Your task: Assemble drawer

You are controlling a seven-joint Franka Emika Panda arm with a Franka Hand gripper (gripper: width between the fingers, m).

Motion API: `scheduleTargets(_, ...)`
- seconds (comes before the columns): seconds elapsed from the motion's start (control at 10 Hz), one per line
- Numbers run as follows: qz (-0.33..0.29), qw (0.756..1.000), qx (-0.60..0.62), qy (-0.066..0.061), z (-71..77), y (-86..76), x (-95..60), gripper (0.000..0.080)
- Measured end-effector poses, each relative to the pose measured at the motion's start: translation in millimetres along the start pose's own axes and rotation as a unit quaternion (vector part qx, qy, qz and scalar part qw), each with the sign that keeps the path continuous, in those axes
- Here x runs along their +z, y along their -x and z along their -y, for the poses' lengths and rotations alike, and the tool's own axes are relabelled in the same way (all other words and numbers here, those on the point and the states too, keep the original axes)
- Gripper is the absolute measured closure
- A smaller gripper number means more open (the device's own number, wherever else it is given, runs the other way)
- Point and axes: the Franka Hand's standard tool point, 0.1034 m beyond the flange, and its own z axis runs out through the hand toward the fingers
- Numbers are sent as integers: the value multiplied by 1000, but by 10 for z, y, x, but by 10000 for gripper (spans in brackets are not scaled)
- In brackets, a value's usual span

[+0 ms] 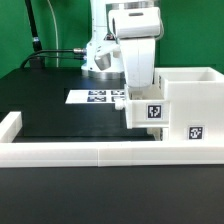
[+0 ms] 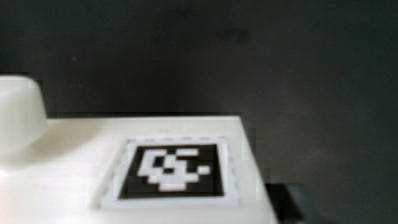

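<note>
The white drawer housing [image 1: 190, 100] stands at the exterior view's right, with a square tag [image 1: 196, 131] on its front. A small white tray [image 1: 145, 108] with its own tag [image 1: 153, 111] sits against the housing's left side, raised above the black mat. My gripper [image 1: 140, 88] comes straight down onto this tray and appears shut on it; its fingertips are hidden. In the wrist view the tray's tagged face [image 2: 178, 168] fills the lower part, with a rounded white knob [image 2: 18, 110] beside it. The second tray is out of view.
The low white border wall [image 1: 70, 152] runs along the front and left of the black mat [image 1: 60, 110]. The marker board [image 1: 103, 97] lies flat behind the tray. The arm's base and cables stand at the back.
</note>
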Motion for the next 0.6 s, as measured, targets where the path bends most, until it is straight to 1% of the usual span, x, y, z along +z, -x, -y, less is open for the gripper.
scheduleTargets(0.1, 0, 1000, 0, 1, 5, -1, -16, 538)
scheduleTargets(0.2, 1, 1000, 0, 3, 6, -6, -50, 356)
scheduleTargets(0.3, 2, 1000, 4, 4, 9, -17, -96, 228)
scheduleTargets(0.4, 4, 1000, 11, 3, 12, -32, -160, 228)
scheduleTargets(0.5, 7, 1000, 12, 2, 8, -32, -261, 165)
scheduleTargets(0.6, 10, 1000, 13, 3, -5, -11, -363, 154)
